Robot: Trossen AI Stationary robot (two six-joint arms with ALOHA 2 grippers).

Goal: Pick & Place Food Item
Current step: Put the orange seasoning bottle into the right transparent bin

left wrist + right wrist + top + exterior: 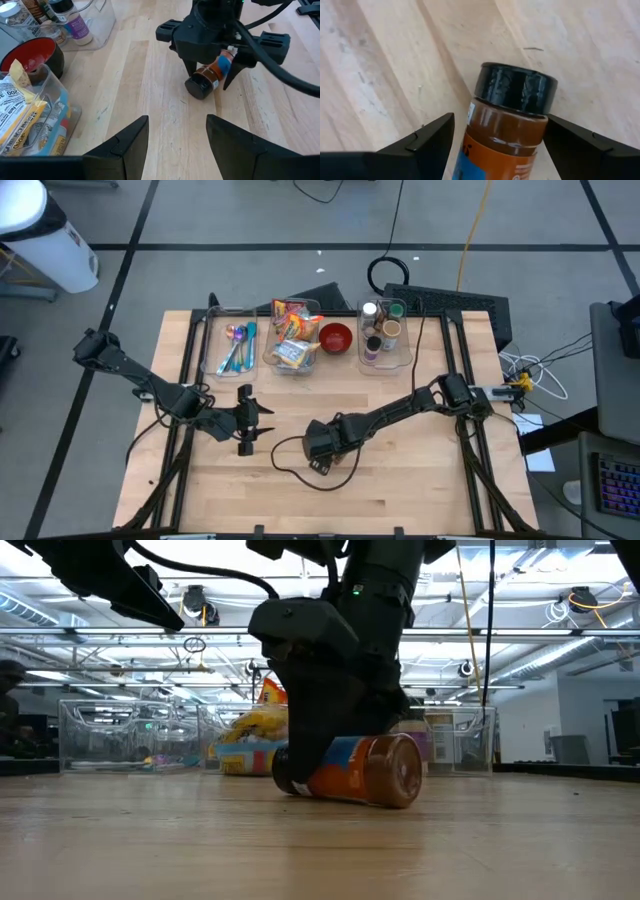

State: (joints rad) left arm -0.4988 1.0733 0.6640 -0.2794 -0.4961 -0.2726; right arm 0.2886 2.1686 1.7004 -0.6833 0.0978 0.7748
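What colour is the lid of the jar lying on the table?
Black lid, clearest in the right wrist view.

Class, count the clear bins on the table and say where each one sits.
3, in a row along the far edge: the left bin with utensils, the middle bin with snack packs, the right bin with jars.

Bright, even overhead light leaves soft shadows on the table (400, 470), with glare on the jar's lid (516, 90).
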